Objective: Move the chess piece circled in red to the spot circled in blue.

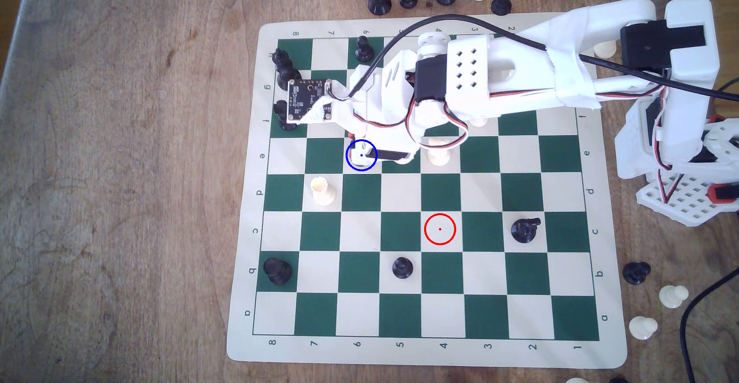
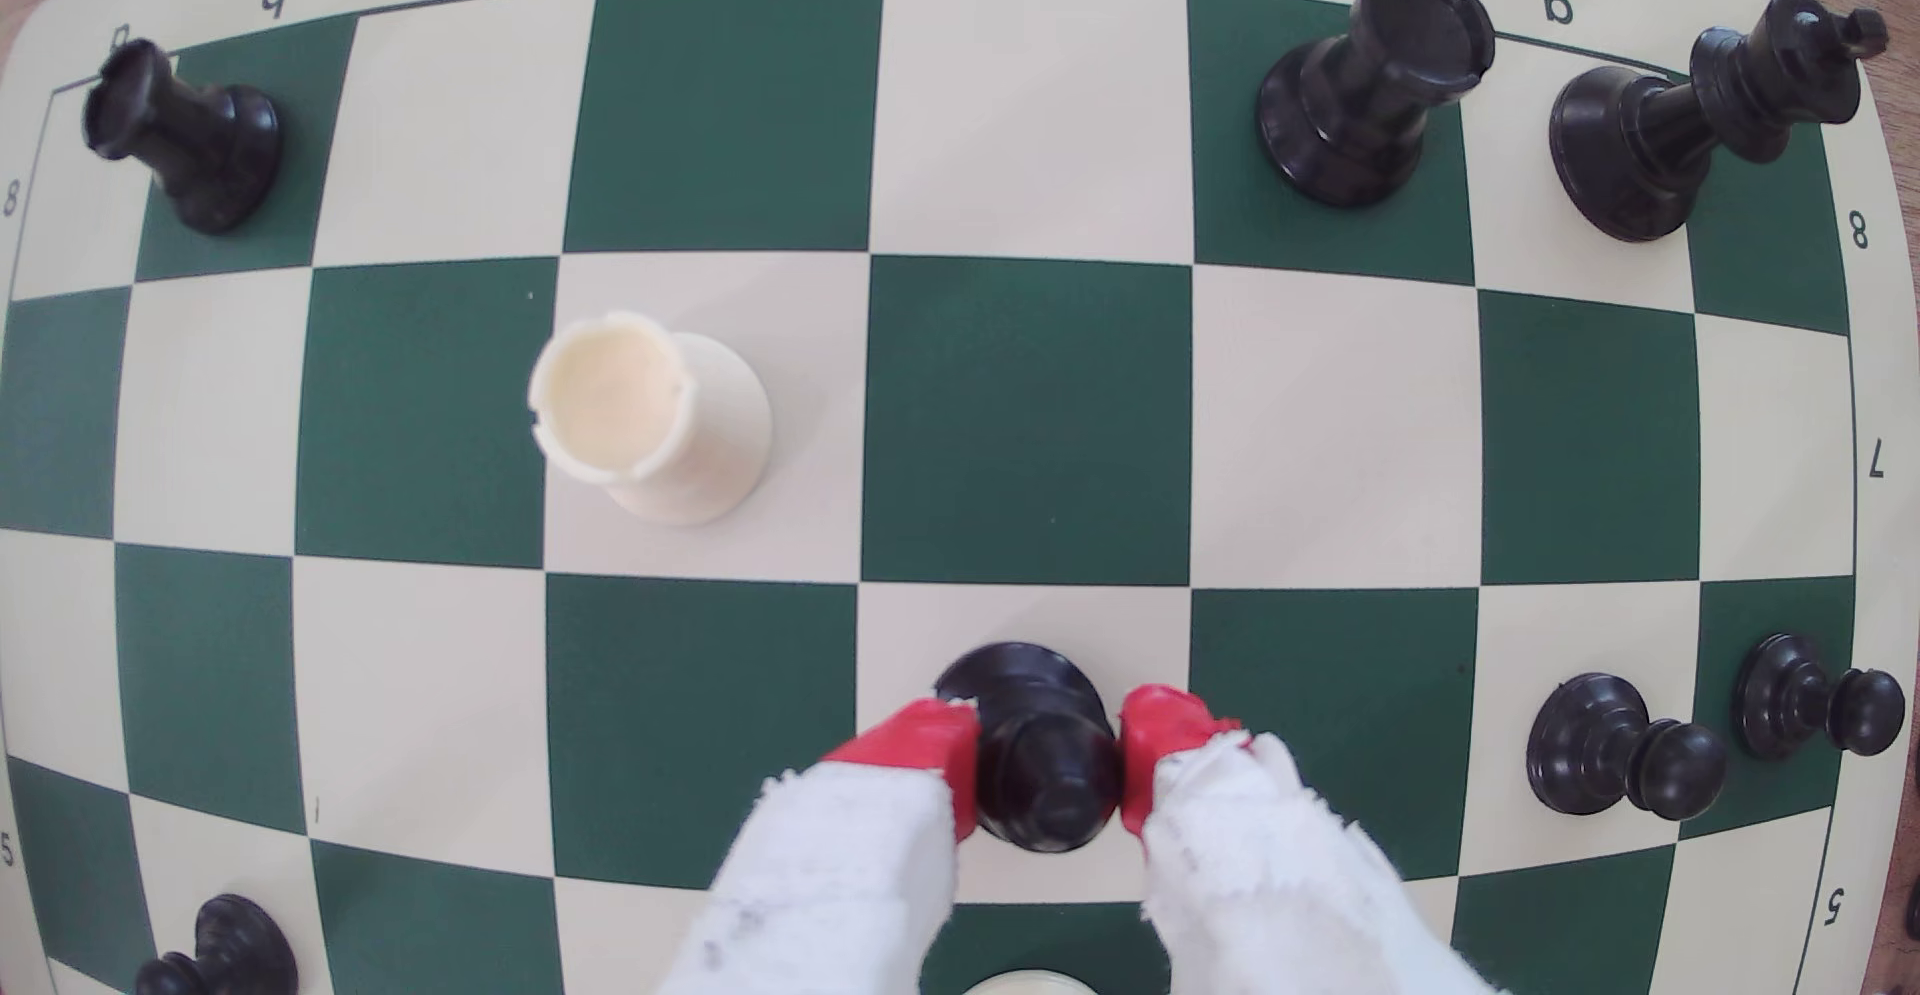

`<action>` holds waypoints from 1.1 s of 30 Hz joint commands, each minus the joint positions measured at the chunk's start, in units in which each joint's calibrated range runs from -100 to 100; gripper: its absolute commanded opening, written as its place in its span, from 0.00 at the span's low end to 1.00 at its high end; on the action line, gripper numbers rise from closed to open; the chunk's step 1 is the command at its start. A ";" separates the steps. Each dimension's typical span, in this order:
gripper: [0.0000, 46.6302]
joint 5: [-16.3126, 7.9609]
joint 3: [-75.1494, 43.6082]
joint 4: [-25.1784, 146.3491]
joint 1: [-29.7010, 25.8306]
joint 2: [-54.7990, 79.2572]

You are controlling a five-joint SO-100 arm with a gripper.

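The black chess piece (image 2: 1023, 746) sits between my red fingertips (image 2: 914, 751), low in the middle of the wrist view, on a cream square. My tool (image 2: 1044, 761) is closed down to the piece's width, both tips touching its slim body. In the exterior view my tool (image 1: 370, 153) hangs over the blue-ringed spot (image 1: 361, 155), left of the middle of the chessboard (image 1: 400, 351). The red ring (image 1: 440, 229) lies empty, lower right of it. A cream rook (image 2: 644, 419) stands nearby.

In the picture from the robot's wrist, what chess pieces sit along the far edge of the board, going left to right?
Black rook → second black rook → black king, the last two standing close together.
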 commanded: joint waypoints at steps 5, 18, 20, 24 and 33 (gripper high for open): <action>0.37 0.34 -4.08 -0.16 0.22 -3.05; 0.44 -0.98 2.72 10.90 -0.64 -21.73; 0.44 -0.98 8.52 10.32 -0.80 -26.65; 0.46 -0.98 17.86 8.93 -0.17 -35.31; 0.36 -1.81 51.58 -7.53 -2.83 -67.91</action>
